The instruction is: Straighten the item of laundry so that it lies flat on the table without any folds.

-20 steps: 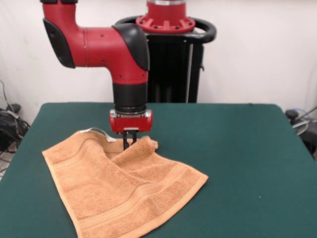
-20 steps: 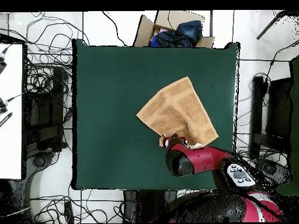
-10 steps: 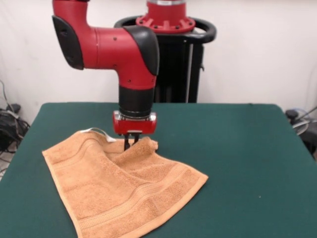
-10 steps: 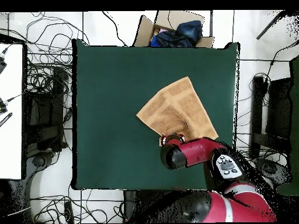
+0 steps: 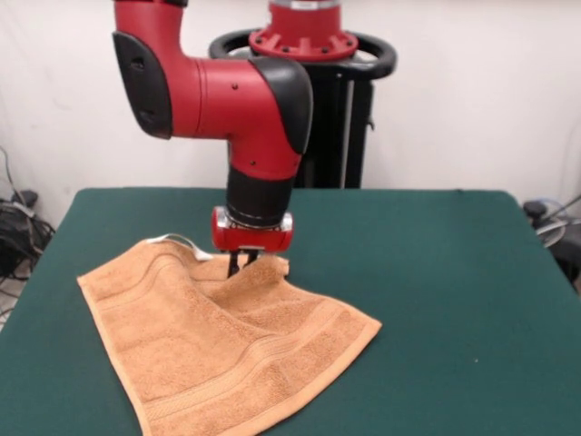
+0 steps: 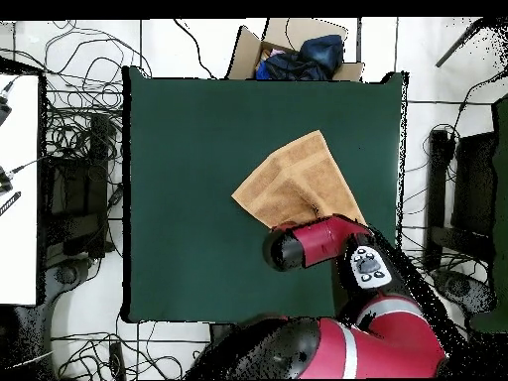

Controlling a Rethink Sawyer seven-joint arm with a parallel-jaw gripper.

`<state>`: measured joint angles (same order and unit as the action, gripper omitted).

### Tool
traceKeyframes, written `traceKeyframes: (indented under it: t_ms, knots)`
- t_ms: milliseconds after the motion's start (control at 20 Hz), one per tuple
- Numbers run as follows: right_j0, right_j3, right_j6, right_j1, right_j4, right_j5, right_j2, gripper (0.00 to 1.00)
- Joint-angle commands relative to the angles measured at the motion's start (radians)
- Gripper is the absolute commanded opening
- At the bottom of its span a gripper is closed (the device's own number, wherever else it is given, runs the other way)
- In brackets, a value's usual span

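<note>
Towel [image 5: 218, 350] lies rumpled on counter [image 5: 436, 272], folded corner directly beneath gripper [image 5: 240, 265] at its far edge (body spreads toward camera). Gripper pinched onto that fold, apparently.

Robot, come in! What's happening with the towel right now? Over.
Gripper down on folded far corner, grip unclear. Orange-tan terry towel not flat, corner bunched. Dark green felt table: nothing blocking.

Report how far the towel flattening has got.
Done: most of the towel lies spread on the table. In hand: the gripper is down at the folded-over corner on the far edge, its dark fingers against the cloth; a grip can't be confirmed. Left: pull that corner out flat and smooth the ridge beside it.
</note>
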<state>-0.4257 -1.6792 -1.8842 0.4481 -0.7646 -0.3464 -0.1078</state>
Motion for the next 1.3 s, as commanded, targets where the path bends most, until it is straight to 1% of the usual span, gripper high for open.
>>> traceKeyframes:
  t_ms: [50, 200, 300, 650, 800, 1100, 1300]
  knots:
    - [-0.065, 0.174, 0.156, -0.219, -0.028, -0.201, -0.027, 0.0]
    - [-0.09, 0.174, 0.208, -0.225, -0.012, -0.287, -0.052, 0.0]
    - [-0.099, 0.175, 0.225, -0.228, -0.011, -0.32, -0.061, 0.0]
    - [-0.083, 0.201, 0.22, -0.239, -0.048, -0.406, -0.054, 0.0]
    - [-0.064, 0.214, 0.212, -0.236, -0.068, -0.454, -0.04, 0.0]
    - [-0.07, 0.202, 0.226, -0.216, -0.092, -0.493, -0.038, 0.0]
    - [-0.093, 0.169, 0.246, -0.2, -0.109, -0.483, -0.034, 0.0]
